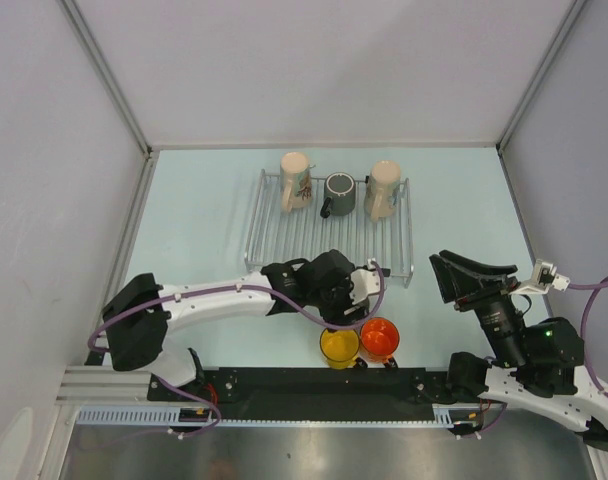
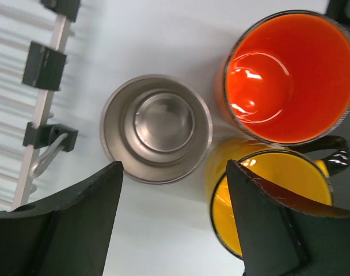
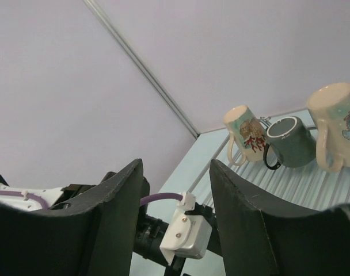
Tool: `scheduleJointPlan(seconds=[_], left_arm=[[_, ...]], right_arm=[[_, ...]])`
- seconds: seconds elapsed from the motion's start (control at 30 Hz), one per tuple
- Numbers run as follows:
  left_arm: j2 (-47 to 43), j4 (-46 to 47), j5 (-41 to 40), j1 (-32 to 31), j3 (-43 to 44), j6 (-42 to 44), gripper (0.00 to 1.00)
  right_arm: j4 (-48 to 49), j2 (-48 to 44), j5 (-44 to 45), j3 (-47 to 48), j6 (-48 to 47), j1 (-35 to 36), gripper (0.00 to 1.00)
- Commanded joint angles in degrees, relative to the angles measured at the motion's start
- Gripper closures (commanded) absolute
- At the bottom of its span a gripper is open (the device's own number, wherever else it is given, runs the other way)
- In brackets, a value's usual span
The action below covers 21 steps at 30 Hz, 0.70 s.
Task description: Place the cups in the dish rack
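Observation:
Three cups lie on the dish rack (image 1: 284, 240): a cream patterned cup (image 1: 296, 181), a dark green-black cup (image 1: 339, 194) and a second cream cup (image 1: 382, 189). They also show in the right wrist view: the patterned cup (image 3: 247, 133), the dark cup (image 3: 293, 141) and the second cream cup (image 3: 336, 123). A yellow cup (image 1: 339, 346) and an orange cup (image 1: 380, 339) stand upright just in front of the rack. My left gripper (image 1: 349, 308) is open above the shiny steel cup (image 2: 156, 127), beside the orange cup (image 2: 290, 75) and the yellow cup (image 2: 267, 195). The steel cup is hidden in the top view. My right gripper (image 1: 440, 275) is open, empty and raised.
The rack's near edge with black foot clips (image 2: 44, 66) runs left of the steel cup. The rack's near half holds no cups. Grey walls enclose the table on three sides. The left arm's wrist camera (image 3: 186, 236) shows between my right fingers.

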Motion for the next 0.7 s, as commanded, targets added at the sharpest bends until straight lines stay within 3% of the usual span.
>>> scheduleJointPlan(seconds=[0.0, 0.4, 0.67], left_arm=[[-2.3, -0.2, 1.1, -2.4, 3.0, 1.2, 0.23], [-1.0, 0.7, -1.3, -7.0, 6.4, 3.5, 0.23], [6.9, 2.6, 0.2, -8.9, 10.3, 4.0, 0.24]], right_arm=[[0.1, 0.2, 2.9, 1.6, 0.6, -0.3, 0.45], [0.1, 0.4, 2.9, 1.4, 0.6, -0.8, 0.45], [-0.3, -0.2, 3.8, 2.1, 1.2, -1.0, 0.46]])
